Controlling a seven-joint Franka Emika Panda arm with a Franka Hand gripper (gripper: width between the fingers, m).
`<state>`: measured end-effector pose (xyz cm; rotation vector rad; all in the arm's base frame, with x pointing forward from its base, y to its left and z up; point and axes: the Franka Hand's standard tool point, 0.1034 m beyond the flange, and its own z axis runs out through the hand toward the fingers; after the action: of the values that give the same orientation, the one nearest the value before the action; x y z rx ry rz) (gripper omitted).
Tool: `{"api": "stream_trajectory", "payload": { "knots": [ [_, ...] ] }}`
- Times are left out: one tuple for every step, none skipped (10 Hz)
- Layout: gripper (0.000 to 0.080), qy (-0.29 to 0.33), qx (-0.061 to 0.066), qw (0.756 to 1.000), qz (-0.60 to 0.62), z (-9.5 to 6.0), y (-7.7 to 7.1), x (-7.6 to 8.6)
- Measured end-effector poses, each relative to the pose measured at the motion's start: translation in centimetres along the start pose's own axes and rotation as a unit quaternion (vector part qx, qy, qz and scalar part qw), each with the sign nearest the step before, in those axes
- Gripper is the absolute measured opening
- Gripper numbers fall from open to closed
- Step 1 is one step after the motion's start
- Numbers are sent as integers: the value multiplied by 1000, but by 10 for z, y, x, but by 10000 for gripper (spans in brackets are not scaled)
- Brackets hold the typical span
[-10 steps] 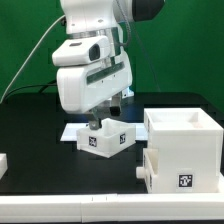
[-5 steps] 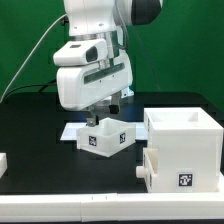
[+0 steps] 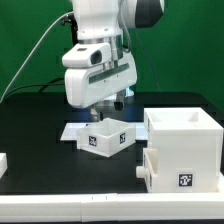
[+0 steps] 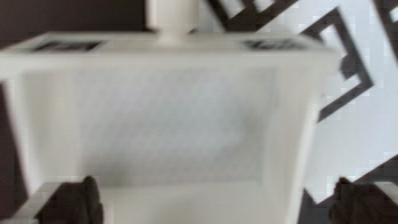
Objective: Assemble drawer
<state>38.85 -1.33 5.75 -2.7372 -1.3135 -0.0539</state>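
We find the hand (image 4: 210,200) spread open above a loose tray (image 3: 107,138), fingers (image 4: 71,200) apart. The wrist view is blurred and its tags cannot be read. In the exterior view the casing (image 3: 182,130) stands at the loose tray's 3 o'clock, with a second tray (image 3: 165,170) lodged low inside. Black worktop (image 3: 40,150), green backdrop (image 3: 20,40).

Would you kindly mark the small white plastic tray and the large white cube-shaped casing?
Small white plastic tray (image 3: 95,141): exterior view, tagged front wall.
Large white cube-shaped casing (image 3: 185,140): exterior view, front wall.
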Motion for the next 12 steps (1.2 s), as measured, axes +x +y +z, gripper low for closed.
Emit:
{"api": "stream_trajectory", "payload": {
  "knots": [
    [649, 1, -2, 1000, -2, -1, 2, 1],
    [649, 0, -1, 1000, -2, -1, 2, 1],
    [649, 4, -7, 1000, -2, 3, 1, 2],
    [649, 8, -10, 1000, -4, 15, -4, 2],
    [649, 11, -8, 1000, -3, 26, -7, 1],
    [649, 12, -6, 1000, 1, 36, -9, 0],
    [649, 13, -4, 1000, 2, 43, -11, -1],
    [649, 13, -3, 1000, 3, 44, -12, -1],
    [649, 13, -3, 1000, 3, 44, -12, -1],
    [638, 13, -3, 1000, 3, 44, -12, -1],
    [638, 13, -3, 1000, 3, 44, -12, -1],
    [445, 13, -3, 1000, 3, 44, -12, -2]
  ]
}}
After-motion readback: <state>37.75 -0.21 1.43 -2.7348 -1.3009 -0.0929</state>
